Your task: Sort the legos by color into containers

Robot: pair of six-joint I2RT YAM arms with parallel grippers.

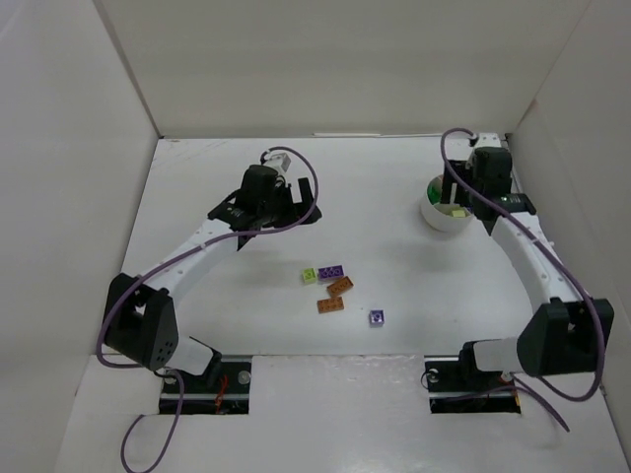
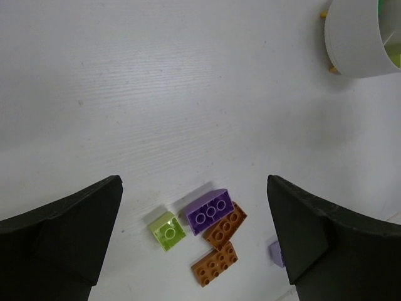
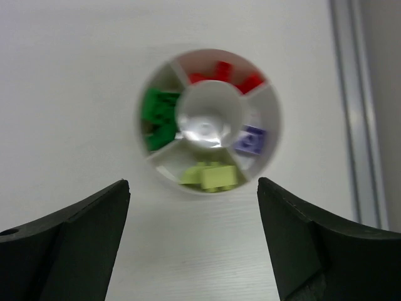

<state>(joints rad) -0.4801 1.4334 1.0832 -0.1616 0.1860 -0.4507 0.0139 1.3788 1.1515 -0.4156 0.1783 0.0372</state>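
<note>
Right end effector [image 3: 193,188] is hovering open, empty, over the dish [image 3: 207,113] for drop-offs, while left end effector [image 2: 194,185] is hanging wide open, empty, above loose bricks [image 2: 213,235] on the table [image 2: 156,94], ready to pick.

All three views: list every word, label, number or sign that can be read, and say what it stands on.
None: no readable text in any view.
The white dish, the loose bricks and the table bear no words, numbers or labels; any lettering on the brick studs is too small to tell.
</note>
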